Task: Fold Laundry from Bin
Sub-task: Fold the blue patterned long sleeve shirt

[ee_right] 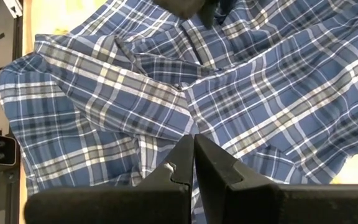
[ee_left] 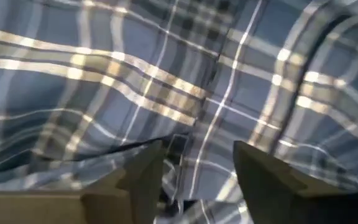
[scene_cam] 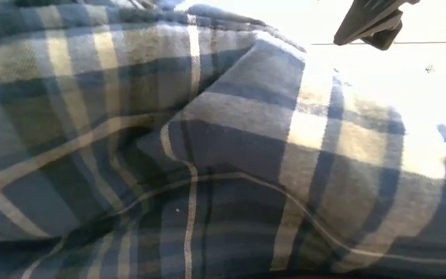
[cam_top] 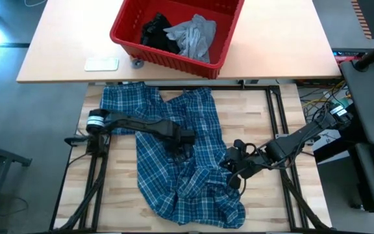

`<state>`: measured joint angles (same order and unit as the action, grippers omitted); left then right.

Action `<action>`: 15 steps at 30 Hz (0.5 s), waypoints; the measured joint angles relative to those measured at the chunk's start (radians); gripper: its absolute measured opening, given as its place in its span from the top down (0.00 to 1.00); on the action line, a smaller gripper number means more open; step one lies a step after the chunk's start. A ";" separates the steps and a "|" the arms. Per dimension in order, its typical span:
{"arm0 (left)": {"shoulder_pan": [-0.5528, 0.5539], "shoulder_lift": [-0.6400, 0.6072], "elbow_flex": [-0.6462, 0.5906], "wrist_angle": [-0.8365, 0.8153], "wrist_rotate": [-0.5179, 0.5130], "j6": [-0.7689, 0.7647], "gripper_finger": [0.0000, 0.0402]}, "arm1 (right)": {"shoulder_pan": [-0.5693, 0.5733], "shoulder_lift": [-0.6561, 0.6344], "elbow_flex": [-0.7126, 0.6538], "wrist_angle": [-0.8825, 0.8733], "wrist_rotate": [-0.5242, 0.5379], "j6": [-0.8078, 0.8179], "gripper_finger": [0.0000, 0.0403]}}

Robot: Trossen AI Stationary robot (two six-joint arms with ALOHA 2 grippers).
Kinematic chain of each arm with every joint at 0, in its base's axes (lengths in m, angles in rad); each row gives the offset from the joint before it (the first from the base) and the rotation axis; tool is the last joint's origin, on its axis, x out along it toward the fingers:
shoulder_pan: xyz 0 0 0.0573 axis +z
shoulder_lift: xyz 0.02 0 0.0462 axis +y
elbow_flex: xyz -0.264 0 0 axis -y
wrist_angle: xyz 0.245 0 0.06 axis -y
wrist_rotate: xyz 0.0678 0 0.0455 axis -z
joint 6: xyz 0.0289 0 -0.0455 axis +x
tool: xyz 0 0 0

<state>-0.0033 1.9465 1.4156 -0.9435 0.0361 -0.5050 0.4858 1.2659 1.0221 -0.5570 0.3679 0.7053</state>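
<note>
We have the plaid shirt spread rumpled on the desk so it can be flattened; our left hand sits mid-shirt, fingers apart, and our right hand hovers over it, shut and empty, while the bin keeps the remaining laundry

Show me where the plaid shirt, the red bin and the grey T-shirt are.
plaid shirt (cam_top: 187,172), high view, middle of the spread cloth.
red bin (cam_top: 125,29), high view, left rim.
grey T-shirt (cam_top: 197,36), high view, crumpled middle, inside the bin.

plaid shirt filling low view
</note>
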 joint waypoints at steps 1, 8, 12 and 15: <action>0.000 0.014 0.000 -0.001 0.006 0.002 0.53 | 0.000 0.000 0.000 -0.001 0.000 0.001 0.98; -0.004 0.089 0.010 -0.022 0.042 0.001 0.50 | 0.000 0.000 0.000 -0.010 0.000 0.046 0.98; -0.017 0.089 0.011 -0.022 0.051 0.019 0.57 | 0.000 0.000 0.000 -0.015 -0.001 0.054 0.98; -0.027 0.085 0.011 -0.023 0.065 0.025 0.70 | 0.000 0.000 0.000 -0.016 -0.001 0.054 0.98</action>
<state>-0.0306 2.0316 1.4261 -0.9660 0.1015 -0.4800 0.4862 1.2659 1.0218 -0.5728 0.3672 0.7589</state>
